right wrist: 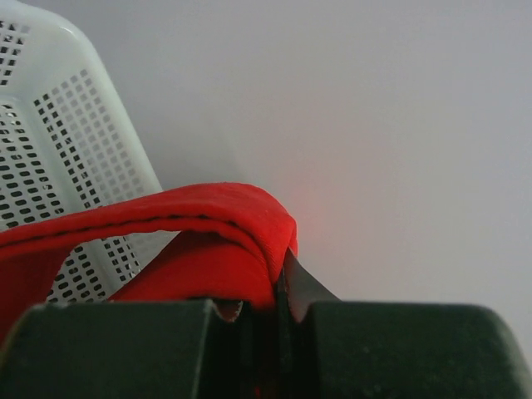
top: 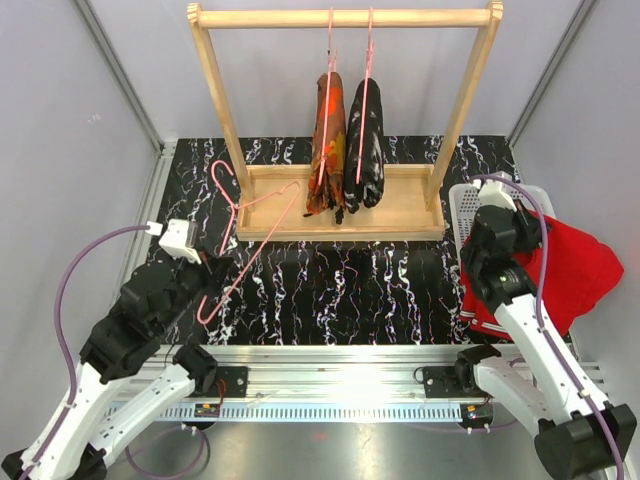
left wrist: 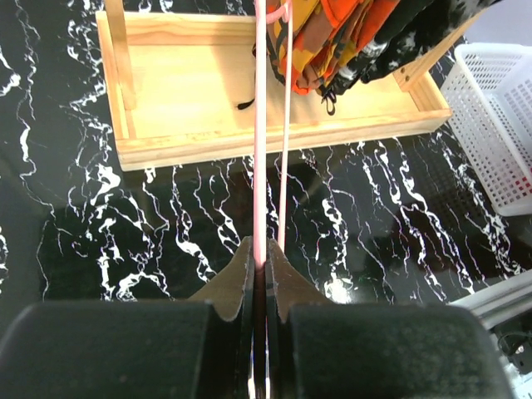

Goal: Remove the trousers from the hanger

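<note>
Left gripper [left wrist: 259, 264]: jaws closed tight on the wire of an empty pink hanger [left wrist: 259, 125], held off the rack over the marbled table [left wrist: 125, 249]. Right gripper [right wrist: 278, 287]: jaws clamped on a fold of the red trousers [right wrist: 208, 208], which hang in the air by the white basket [right wrist: 75, 150] at the table's right side. 2 pairs hang side by side from the wooden rack [top: 345, 18]: camouflage trousers [top: 328, 140] and black speckled trousers [top: 365, 140].
</note>
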Tool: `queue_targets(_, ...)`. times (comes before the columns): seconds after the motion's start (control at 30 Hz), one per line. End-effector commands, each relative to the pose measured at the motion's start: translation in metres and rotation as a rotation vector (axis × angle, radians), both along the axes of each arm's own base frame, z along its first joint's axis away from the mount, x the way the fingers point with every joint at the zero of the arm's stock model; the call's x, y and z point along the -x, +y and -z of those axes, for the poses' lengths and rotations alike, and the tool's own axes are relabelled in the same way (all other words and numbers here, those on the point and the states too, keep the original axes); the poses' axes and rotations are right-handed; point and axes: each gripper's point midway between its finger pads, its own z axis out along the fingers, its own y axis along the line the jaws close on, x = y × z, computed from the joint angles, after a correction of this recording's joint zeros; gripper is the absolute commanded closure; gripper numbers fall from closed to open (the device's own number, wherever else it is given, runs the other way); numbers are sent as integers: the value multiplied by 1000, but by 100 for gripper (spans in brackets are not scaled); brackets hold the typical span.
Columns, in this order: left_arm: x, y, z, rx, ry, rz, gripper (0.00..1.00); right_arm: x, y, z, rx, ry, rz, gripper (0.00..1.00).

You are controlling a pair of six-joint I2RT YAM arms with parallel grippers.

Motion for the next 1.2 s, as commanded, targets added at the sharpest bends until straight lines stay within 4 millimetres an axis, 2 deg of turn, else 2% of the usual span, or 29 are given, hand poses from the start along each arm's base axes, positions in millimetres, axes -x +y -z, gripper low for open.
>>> queue_targets(0.0, -1, -9, -12, 50, -60, 39, 100, -20, 8, -28, -57, -131, -57, 100)
queue_targets(0.1, 2, -9, -11, 63, -62, 46, 100, -45, 14, -28, -55, -123, -88, 100)
queue_targets(0.13, 3, -9, -10, 65, -61, 48, 100, -53, 17, -35, -58, -141, -102, 100)
queue_targets(0.17, 3, -9, -11, 69, -64, 50, 100, -66, 18, -29, -44, -103, -102, 100)
queue_targets(0.23, 6, -7, -12, 69, -69, 46, 100, -84, 21, -32, -33, -95, -140, 100)
queue_targets(0.27, 6, -6, -12, 69, -69, 44, 100, -96, 20, -25, -2, -45, -142, 100)
queue_targets(0.33, 8, -2, -15, 70, -81, 34, 100, -113, 20, -24, 18, -36, -169, 100)
queue_targets(0.37, 8, -1, -15, 71, -86, 32, 100, -123, 20, -16, 39, 5, -166, 100)
queue_targets(0.43, 8, -1, -15, 71, -89, 31, 100, -132, 20, -22, 52, -1, -156, 100)
queue_targets(0.47, 8, -1, -14, 68, -87, 31, 100, -138, 20, -19, 64, 26, -154, 100)
queue_targets(0.6, 6, -3, -6, 58, -72, 32, 100, -137, 20, -35, 51, 18, -149, 100)
queue_targets(0.67, 3, -6, -1, 56, -63, 36, 100, -132, 20, -51, 62, 5, -161, 100)
queue_targets(0.77, 1, -9, 2, 48, -48, 43, 100, -138, 27, -69, 122, -14, -248, 100)
queue_targets(0.83, 1, -9, 1, 50, -53, 42, 100, -147, 33, -74, 148, 7, -294, 100)
queue_targets(0.9, 0, -7, 0, 51, -58, 35, 100, -156, 32, -73, 161, 28, -272, 100)
queue_targets(0.93, 0, -6, 1, 49, -58, 28, 100, -156, 29, -82, 161, 18, -247, 100)
queue_targets(0.97, 0, -5, 1, 50, -59, 23, 100, -159, 29, -82, 164, 25, -242, 100)
queue_targets(1.07, 1, -1, 4, 44, -58, 11, 100, -153, 27, -101, 164, -15, -229, 100)
queue_targets(1.17, 2, -1, 7, 40, -52, 8, 100, -137, 23, -121, 157, -61, -209, 100)
